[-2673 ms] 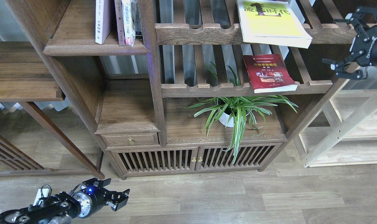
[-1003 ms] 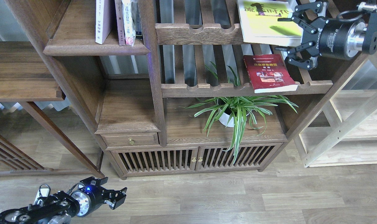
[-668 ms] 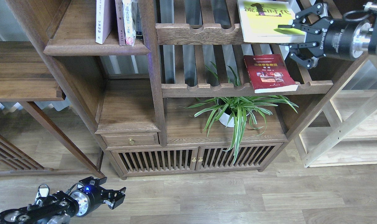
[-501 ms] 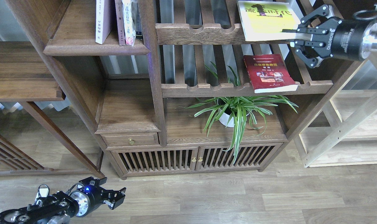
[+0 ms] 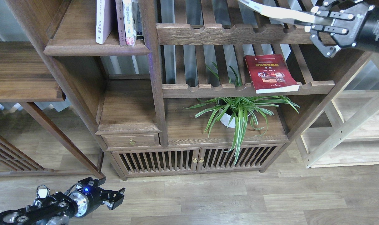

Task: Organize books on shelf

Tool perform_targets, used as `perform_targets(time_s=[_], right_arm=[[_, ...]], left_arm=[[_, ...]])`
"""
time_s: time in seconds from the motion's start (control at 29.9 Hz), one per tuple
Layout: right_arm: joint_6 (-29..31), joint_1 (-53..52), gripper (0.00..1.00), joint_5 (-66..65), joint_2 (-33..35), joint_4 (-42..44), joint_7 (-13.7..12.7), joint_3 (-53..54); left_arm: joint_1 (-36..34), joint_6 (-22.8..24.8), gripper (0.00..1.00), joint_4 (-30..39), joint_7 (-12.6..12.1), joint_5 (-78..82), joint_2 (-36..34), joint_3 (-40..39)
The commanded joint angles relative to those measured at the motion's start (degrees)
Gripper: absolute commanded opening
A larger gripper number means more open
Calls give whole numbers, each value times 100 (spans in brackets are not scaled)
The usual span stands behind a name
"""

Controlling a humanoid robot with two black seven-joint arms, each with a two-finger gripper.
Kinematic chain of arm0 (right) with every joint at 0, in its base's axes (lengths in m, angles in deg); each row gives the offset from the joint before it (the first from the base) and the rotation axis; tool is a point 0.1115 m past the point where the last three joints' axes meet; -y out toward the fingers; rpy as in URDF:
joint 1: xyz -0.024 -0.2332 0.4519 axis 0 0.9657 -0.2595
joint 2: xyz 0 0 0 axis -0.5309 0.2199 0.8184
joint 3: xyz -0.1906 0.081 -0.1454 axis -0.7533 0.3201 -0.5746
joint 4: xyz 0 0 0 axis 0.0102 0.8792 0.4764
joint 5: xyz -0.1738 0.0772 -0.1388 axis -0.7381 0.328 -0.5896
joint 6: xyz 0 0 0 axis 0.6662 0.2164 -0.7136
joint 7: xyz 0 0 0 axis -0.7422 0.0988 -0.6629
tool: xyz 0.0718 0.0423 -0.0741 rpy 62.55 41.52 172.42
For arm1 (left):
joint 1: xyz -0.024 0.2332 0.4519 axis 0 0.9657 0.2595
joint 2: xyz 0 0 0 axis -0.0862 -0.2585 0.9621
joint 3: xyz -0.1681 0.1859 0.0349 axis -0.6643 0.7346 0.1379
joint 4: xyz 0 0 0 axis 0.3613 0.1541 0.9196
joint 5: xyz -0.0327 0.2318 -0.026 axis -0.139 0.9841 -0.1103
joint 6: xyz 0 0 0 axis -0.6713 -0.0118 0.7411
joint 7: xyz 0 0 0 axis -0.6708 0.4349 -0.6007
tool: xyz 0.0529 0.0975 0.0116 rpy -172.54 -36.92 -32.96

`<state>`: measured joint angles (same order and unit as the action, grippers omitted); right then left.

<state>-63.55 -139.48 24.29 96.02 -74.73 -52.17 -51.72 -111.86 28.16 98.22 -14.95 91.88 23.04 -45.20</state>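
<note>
My right gripper (image 5: 312, 22) is shut on the yellow-green book (image 5: 276, 13) at its right end. It holds the book tilted above the upper slatted rack (image 5: 226, 33), and only the white page edge shows. The red book (image 5: 270, 73) lies flat on the lower slatted rack (image 5: 208, 90). The lavender-white book (image 5: 103, 20) stands upright on the solid dark-brown shelf (image 5: 95, 50) at the top left. My left gripper (image 5: 114, 197) is open and empty, low over the floor at the bottom left.
Other thin books (image 5: 128, 22) stand next to the lavender one. A spider plant (image 5: 236, 114) in a white pot sits on the cabinet top (image 5: 189, 131) under the red book. A pale wood unit (image 5: 348, 131) stands at the right. A thick post (image 5: 153, 62) separates the shelf from the racks.
My right gripper reached left to the yellow-green book, closed on its right edge and lifted it up off the upper rack. The left arm barely moved.
</note>
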Motion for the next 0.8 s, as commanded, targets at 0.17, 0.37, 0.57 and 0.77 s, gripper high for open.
perform_targets(time_s=[0.17,0.37,0.57,0.77], right_arm=[[20,7,0,773,603,1,2,9],[337,16,0,1214,1219,1,2,141],[705,25,0,1284,1790,1,2,141],[1338,16,0,1539,2309,1,2,124]], left_arm=[[-9,-9,86,-98,29,-3,0,-17],[-9,0,86,-151,29,-3,0,-17],[-9,0,86,-169,29,-3,9,-17],[-18,0,86,-177,37,-3,9,-17]])
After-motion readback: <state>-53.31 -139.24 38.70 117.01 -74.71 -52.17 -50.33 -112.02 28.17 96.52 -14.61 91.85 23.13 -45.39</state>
